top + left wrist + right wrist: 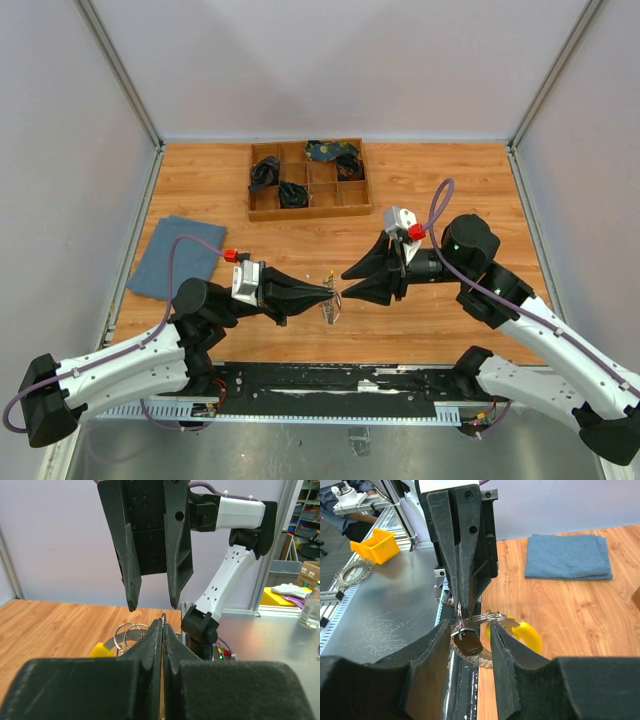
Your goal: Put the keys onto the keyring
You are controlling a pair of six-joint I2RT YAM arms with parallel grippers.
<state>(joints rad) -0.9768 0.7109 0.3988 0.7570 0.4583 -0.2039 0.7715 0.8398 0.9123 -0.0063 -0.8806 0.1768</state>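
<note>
Left fingers (462, 555) tight on keyring (489, 616), right fingers (427, 665) apart.

One keyring (492, 615), one blue cloth (175, 258), one tray (308, 213)

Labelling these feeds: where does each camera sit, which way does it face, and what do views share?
Top external: above and behind the bases, looking down on the table; both arms show, left gripper facing right gripper at centre.
Left wrist: on the left arm, facing the right gripper; own shut fingers along the bottom.
Right wrist: on the right arm, facing the left gripper and blue cloth; own open fingers below.
Shared: both wrist views show the keyring and its yellow piece.
</note>
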